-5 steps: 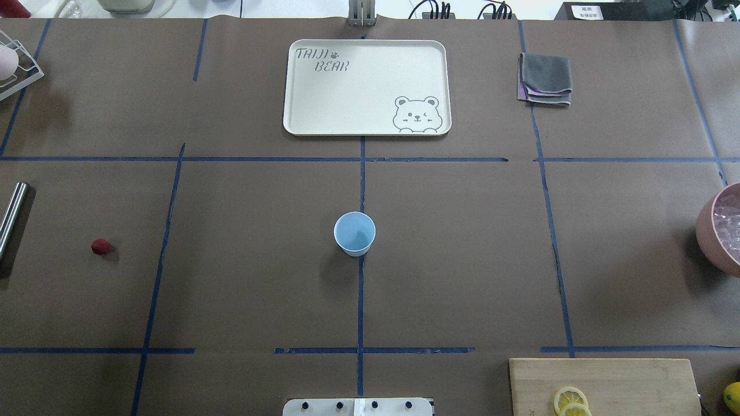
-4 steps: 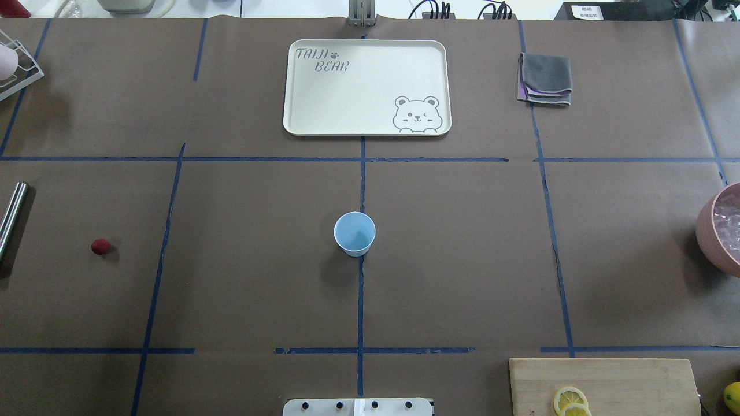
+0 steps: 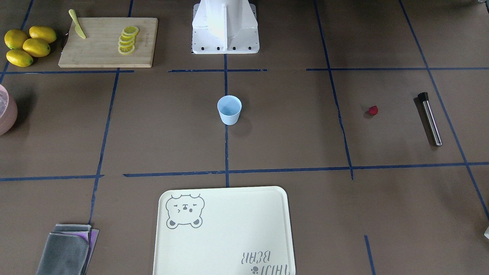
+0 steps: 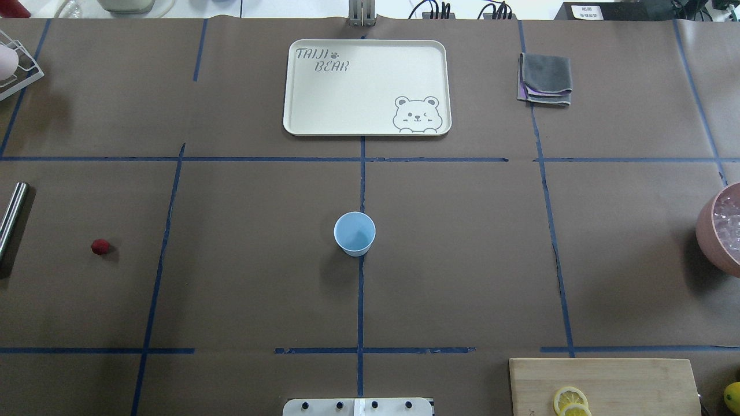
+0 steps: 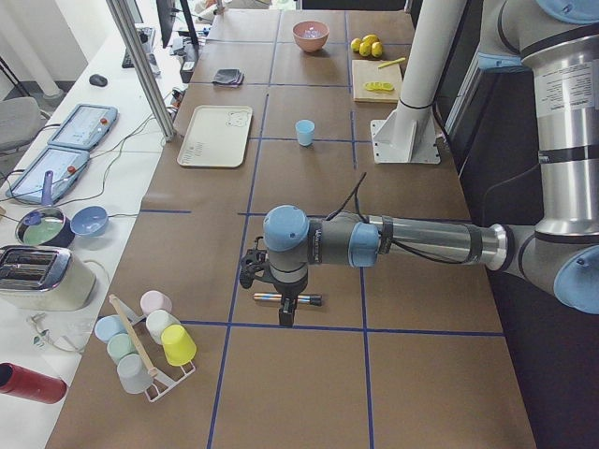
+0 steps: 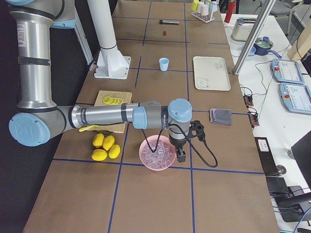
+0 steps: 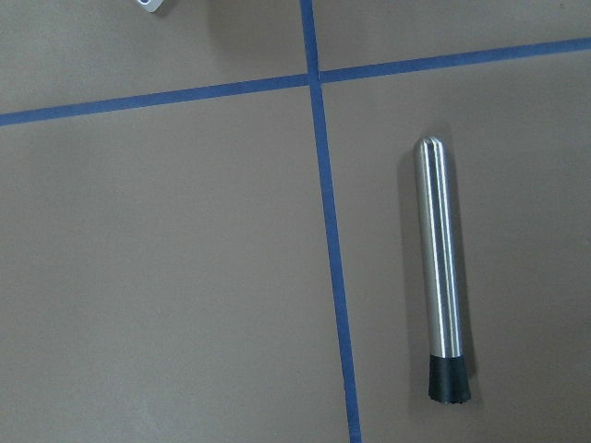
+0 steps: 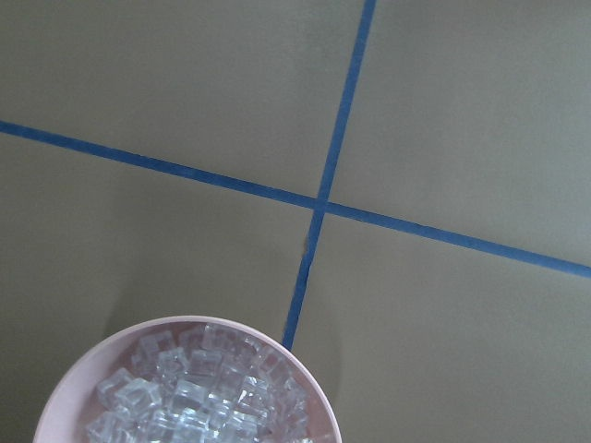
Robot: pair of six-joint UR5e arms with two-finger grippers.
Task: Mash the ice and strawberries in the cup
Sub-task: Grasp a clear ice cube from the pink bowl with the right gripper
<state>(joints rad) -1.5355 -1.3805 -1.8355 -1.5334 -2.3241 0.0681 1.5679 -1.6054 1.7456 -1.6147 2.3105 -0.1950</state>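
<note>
The light blue cup (image 4: 354, 233) stands upright mid-table and looks empty; it also shows in the front view (image 3: 229, 110). The dark-red strawberry (image 4: 100, 247) lies alone on the table far to its left. The ice (image 8: 194, 397) fills a pink bowl (image 4: 708, 228) at the right edge. My left gripper (image 5: 284, 316) hangs over a steel muddler (image 7: 441, 277) and shows only in the left side view. My right gripper (image 6: 181, 155) hangs at the bowl's rim and shows only in the right side view. I cannot tell whether either gripper is open or shut.
A cream bear tray (image 4: 366, 86) and a folded grey cloth (image 4: 546, 78) lie at the far side. A cutting board (image 3: 109, 41) with lemon slices and a knife sits near my base, with whole lemons (image 3: 28, 45) beside it. A cup rack (image 5: 145, 341) stands at the left end.
</note>
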